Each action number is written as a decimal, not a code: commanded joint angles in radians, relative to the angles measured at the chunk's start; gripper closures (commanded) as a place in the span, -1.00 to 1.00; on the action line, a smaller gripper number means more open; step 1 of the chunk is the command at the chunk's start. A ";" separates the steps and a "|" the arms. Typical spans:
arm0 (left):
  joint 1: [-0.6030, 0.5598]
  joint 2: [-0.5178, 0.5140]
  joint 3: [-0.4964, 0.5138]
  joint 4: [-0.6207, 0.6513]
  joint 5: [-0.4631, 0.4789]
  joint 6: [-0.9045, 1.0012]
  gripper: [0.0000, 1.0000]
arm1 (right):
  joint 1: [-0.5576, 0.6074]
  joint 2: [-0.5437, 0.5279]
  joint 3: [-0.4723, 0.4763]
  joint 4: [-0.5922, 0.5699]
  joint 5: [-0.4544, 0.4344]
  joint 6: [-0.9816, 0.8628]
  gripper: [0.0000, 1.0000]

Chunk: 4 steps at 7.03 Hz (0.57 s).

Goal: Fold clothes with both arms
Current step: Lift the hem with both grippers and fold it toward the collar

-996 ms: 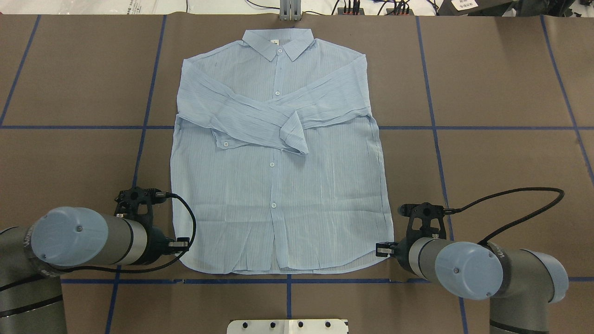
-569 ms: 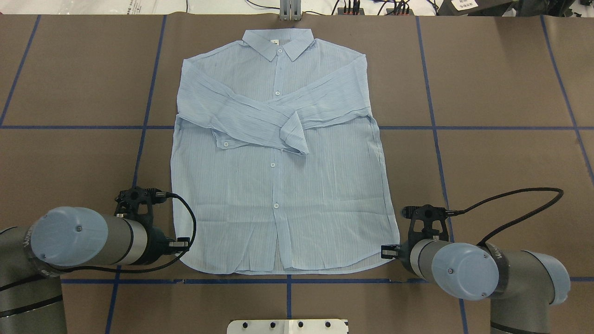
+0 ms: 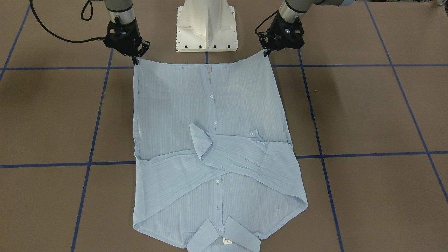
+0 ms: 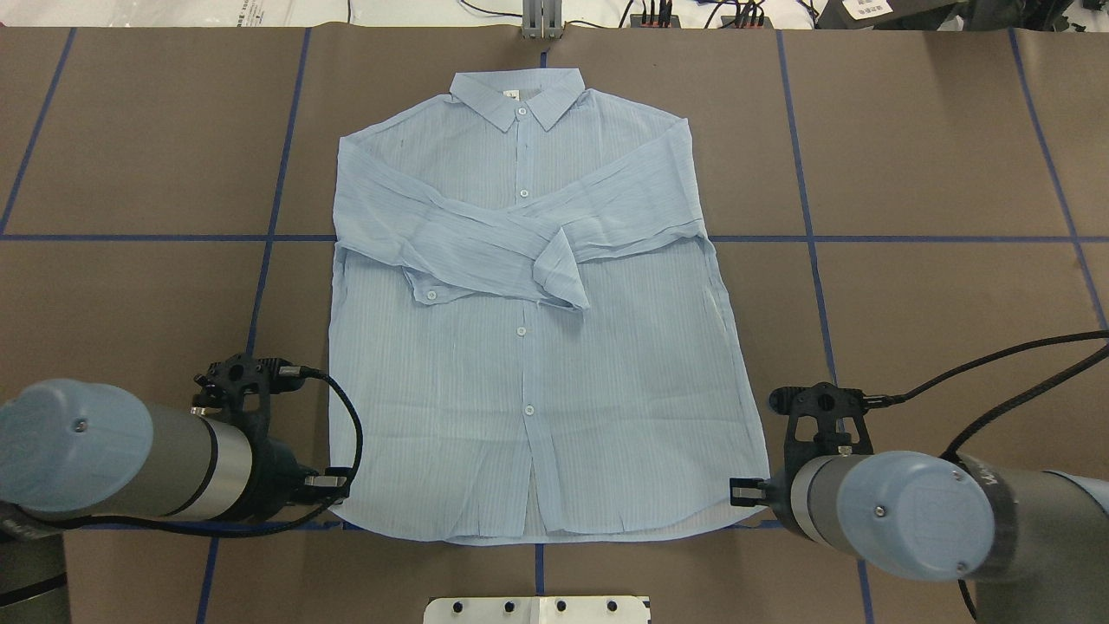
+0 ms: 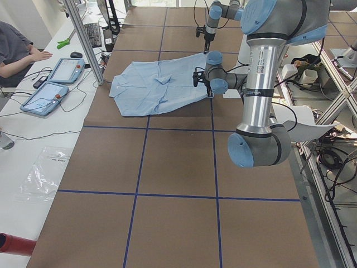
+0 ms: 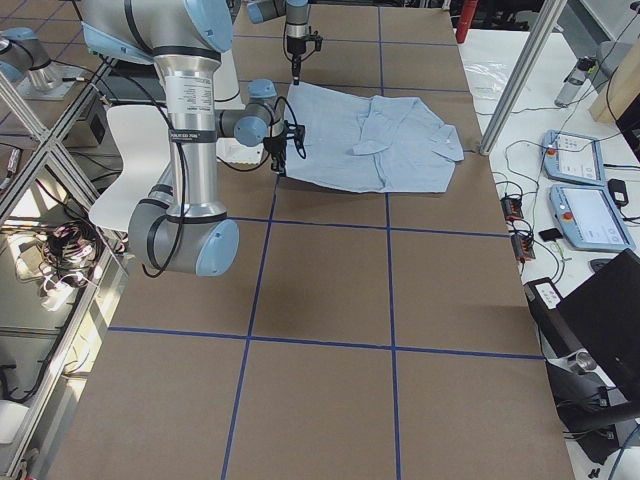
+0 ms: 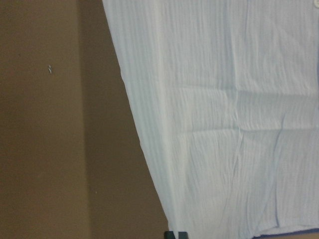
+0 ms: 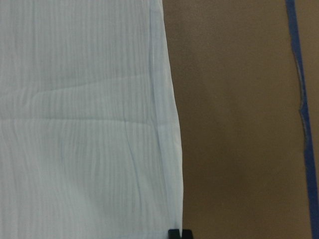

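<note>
A brown table (image 4: 936, 286) gridded with blue tape lines (image 4: 866, 238) fills every view. The white pedestal base (image 3: 206, 28) stands at top centre of the front-facing view. In the left side view a person (image 5: 17, 47) sits at upper left beside two handheld screens (image 5: 58, 81).

The shirt (image 4: 537, 364) is spread out with its hem end lifted off the table in the middle of the overhead frame, button side up. Its collar (image 4: 517, 95) is at the top and its crossed sleeves (image 4: 468, 238) fold over the chest, with one cuff (image 4: 559, 277) turned back.

The left gripper (image 3: 266, 52) and right gripper (image 3: 135, 60) each meet a hem corner. Their jaws are drawn together, apparently pinching the fabric.
</note>
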 commanded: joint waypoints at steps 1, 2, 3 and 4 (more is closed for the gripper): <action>0.029 -0.004 -0.207 0.167 -0.110 0.000 1.00 | -0.048 0.002 0.299 -0.309 0.092 0.000 1.00; 0.024 -0.018 -0.266 0.279 -0.138 0.000 1.00 | -0.012 0.055 0.338 -0.380 0.134 0.000 1.00; 0.018 -0.077 -0.268 0.341 -0.146 0.005 1.00 | 0.021 0.142 0.334 -0.470 0.143 -0.001 1.00; 0.000 -0.122 -0.246 0.388 -0.145 0.008 1.00 | 0.057 0.260 0.314 -0.559 0.141 -0.011 1.00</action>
